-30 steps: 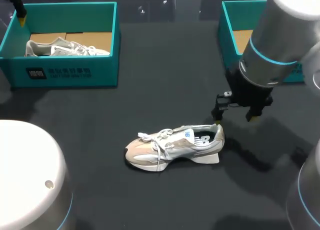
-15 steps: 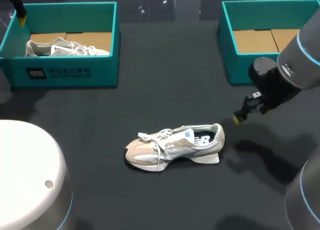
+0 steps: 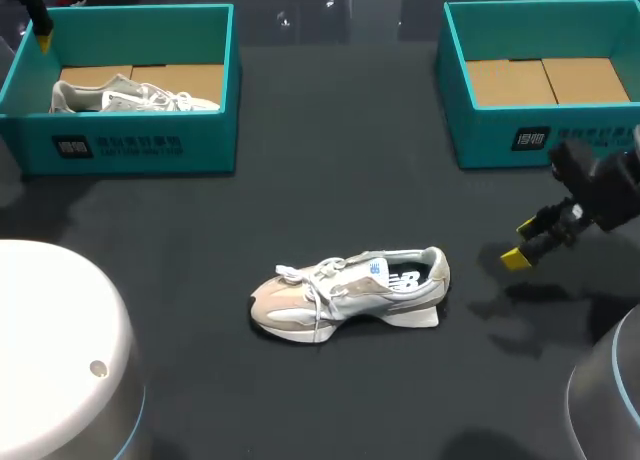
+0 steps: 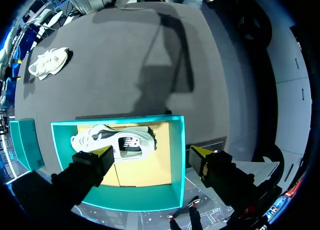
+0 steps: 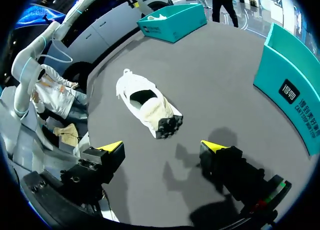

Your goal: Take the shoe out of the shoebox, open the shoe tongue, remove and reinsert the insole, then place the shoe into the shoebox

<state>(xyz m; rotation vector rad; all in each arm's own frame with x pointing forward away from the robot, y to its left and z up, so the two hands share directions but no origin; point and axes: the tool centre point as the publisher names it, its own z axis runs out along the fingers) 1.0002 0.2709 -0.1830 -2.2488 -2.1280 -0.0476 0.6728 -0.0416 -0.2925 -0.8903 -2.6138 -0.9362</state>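
A beige and white shoe (image 3: pixel 345 292) lies on its sole in the middle of the dark table, toe to the left. My right gripper (image 3: pixel 525 242) hangs open to the right of its heel, apart from it. In the right wrist view the shoe (image 5: pixel 147 105) lies ahead of the open gripper (image 5: pixel 162 147), heel nearest. My left gripper (image 3: pixel 38 20) is at the back left corner of the left shoebox (image 3: pixel 130 145). It stands open (image 4: pixel 150 155) above that teal box (image 4: pixel 176 160), which holds a second shoe (image 4: pixel 115 140).
A second teal shoebox (image 3: pixel 500 140) stands at the back right, showing only its cardboard floor. In the right wrist view it (image 5: pixel 295 95) is at the right edge, well away from the right gripper. Bare dark table surrounds the middle shoe.
My right arm has swung away from above the shoe's heel to the right, toward the table's right edge, uncovering the right shoebox. The shoe and the left arm have not moved.
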